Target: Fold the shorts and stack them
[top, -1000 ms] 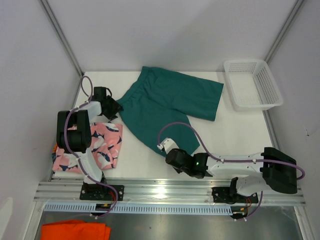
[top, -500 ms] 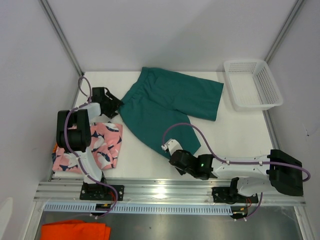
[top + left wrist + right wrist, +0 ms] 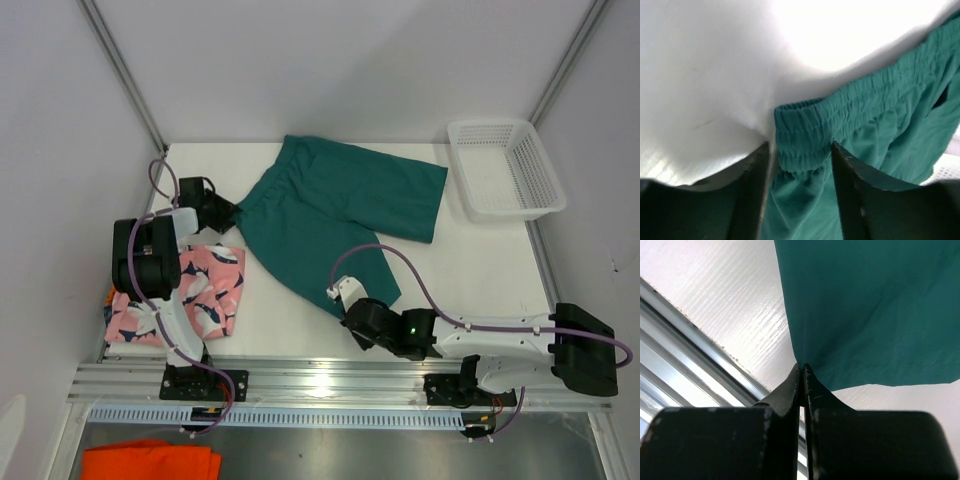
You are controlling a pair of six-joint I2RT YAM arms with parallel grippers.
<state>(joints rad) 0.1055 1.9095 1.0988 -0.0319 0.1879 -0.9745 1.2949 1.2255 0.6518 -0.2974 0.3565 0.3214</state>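
The teal green shorts (image 3: 335,205) lie spread over the back middle of the table, waistband to the left. My left gripper (image 3: 226,212) is at the waistband's left corner. In the left wrist view its fingers (image 3: 754,190) stand apart on either side of the gathered waistband (image 3: 805,135), which lies between them. My right gripper (image 3: 348,297) is shut, pinching the corner of the near leg hem (image 3: 812,352). The pink shark shorts (image 3: 205,292) lie folded at the left, partly under the left arm. An orange sliver shows at their left edge.
A white mesh basket (image 3: 505,170) stands at the back right corner. A plain orange cloth (image 3: 150,462) lies below the table's front rail (image 3: 330,378). The left arm's body stands over the pink shorts.
The right gripper has slid a little rightward along the front of the teal leg. The left gripper has shifted slightly back at the waistband corner.
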